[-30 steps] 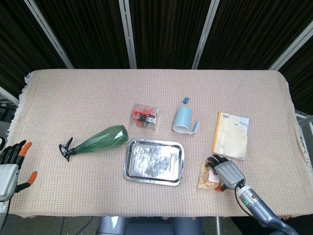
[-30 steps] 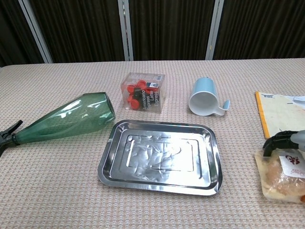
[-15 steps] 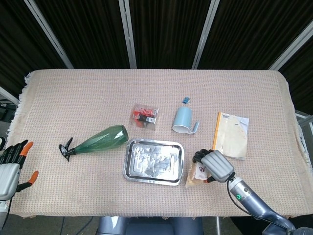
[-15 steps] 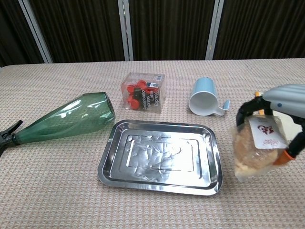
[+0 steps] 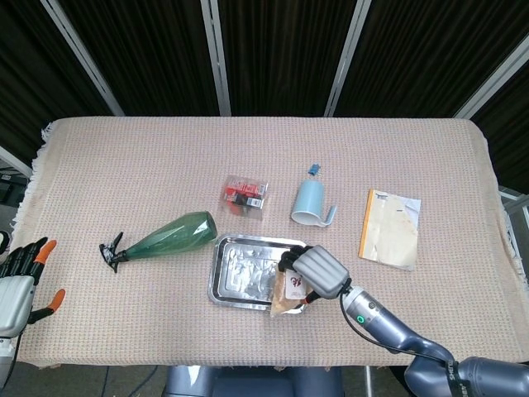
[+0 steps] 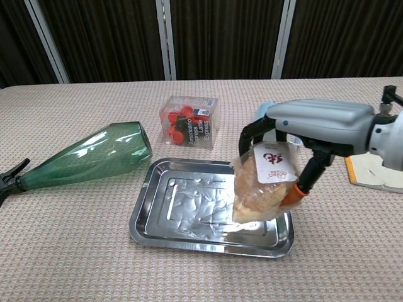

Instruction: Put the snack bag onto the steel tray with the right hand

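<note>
Gripping the snack bag [image 6: 263,189], the right hand [image 6: 302,129] hangs over the steel tray [image 6: 157,214].

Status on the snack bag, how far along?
Pickup looks done: the right hand holds the snack bag off the cloth, over the right end of the tray. In hand: the bag hangs tilted from the fingers; whether its lower edge touches the tray is unclear. Left: set it down and let go. The left hand is idle at the table edge.
</note>
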